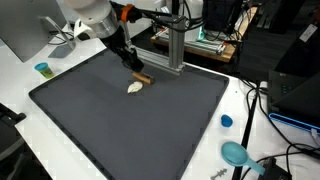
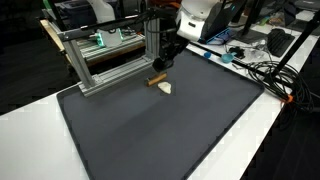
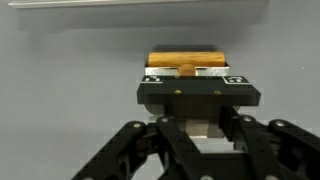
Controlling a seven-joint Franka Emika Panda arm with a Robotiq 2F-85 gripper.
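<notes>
In the wrist view the gripper (image 3: 188, 76) has its two fingers partly closed above a small brown block (image 3: 185, 60). The block lies beyond the pads, not between them. The exterior views show the same, with the block (image 1: 144, 76) lying on the mat below the gripper.

Just beside the block, toward the middle of the mat, lies a small white lump (image 1: 135, 88). It is also below the gripper, but I cannot tell whether it touches the block.

Both rest on a wide dark grey mat (image 1: 120, 130) that covers most of a white table (image 2: 30, 130).

Right behind the gripper stands a metal frame (image 2: 110, 70) of silver bars, with its base rail along the far edge of the mat. It closes off the space beyond the block, and the wrist view shows the rail as a pale strip just past it.

Farther out, off the mat, are these things:
- a small blue cap (image 1: 226, 121) on the white table
- a teal scoop (image 1: 235, 153) near the table corner
- a small teal cup (image 1: 42, 69) at the opposite side
- a tangle of black cables (image 2: 265, 72) along the table edge
</notes>
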